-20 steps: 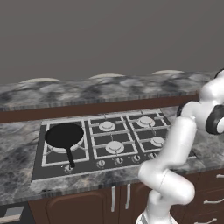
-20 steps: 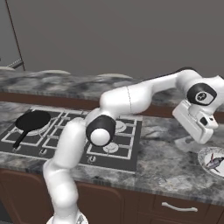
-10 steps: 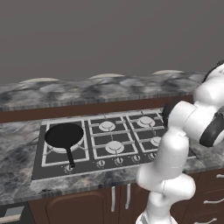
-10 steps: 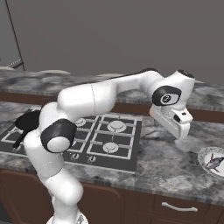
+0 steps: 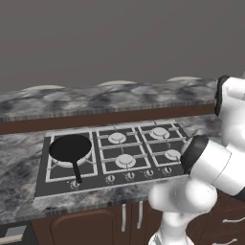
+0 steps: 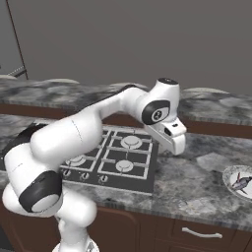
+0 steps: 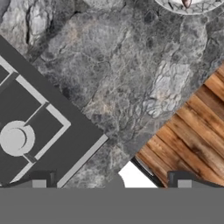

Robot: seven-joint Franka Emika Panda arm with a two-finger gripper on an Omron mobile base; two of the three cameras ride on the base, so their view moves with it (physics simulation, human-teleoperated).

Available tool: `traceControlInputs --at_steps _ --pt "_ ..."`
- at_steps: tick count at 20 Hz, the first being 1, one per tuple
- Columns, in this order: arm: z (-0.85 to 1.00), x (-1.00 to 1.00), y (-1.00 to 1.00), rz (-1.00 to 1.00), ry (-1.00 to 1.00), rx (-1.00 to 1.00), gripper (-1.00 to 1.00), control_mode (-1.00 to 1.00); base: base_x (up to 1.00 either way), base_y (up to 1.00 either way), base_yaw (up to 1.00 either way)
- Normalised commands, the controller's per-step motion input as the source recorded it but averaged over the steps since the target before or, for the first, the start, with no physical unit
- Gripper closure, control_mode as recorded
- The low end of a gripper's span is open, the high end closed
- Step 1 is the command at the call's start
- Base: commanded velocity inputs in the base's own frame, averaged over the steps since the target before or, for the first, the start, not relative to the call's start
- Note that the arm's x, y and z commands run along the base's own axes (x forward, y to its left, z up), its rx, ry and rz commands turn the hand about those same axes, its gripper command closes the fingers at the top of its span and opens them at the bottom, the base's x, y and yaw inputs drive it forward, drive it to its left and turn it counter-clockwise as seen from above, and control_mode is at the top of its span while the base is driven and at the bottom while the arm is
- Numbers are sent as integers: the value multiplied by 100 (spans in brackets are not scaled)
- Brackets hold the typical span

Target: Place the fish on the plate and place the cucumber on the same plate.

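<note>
The plate [image 6: 228, 176] sits on the counter at the far right edge of the right base view, and the grey fish [image 6: 240, 183] lies on it. My gripper [image 6: 173, 142] hangs above the counter between the stove and the plate, well left of the plate. In the hand view the gripper [image 7: 111, 183] is open, its two fingertips [image 7: 39, 183] far apart with nothing between them. The plate's rim [image 7: 175, 8] and a bit of the fish [image 7: 187, 3] show at the top edge there. The cucumber is out of view.
A black long-handled frying pan [image 5: 71, 148] rests on the stove's [image 5: 115, 158] left burner. The stove's corner [image 7: 52, 131] lies under the hand's left side. A raised ledge [image 5: 110, 98] runs behind the counter. The counter's front edge and wooden floor [image 7: 192, 135] lie to the hand view's lower right.
The arm has swung left, away from above the plate toward the stove's right edge. The fish stays on the plate. The gripper stays open.
</note>
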Motion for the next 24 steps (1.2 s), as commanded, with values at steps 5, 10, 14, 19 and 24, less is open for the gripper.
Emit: traceControlInputs --at_steps 5,10,14,19,24 --pt "23 -1 41 5 7 0 -100 -100 0 0 0" --pt "2 0 45 1 -2 0 -100 -100 0 0 0" --pt "0 -10 38 0 -10 0 -100 -100 0 0 0" --pt "0 -4 19 0 -2 0 -100 -100 0 0 0" --pt "0 0 0 0 0 0 -100 -100 0 0 0"
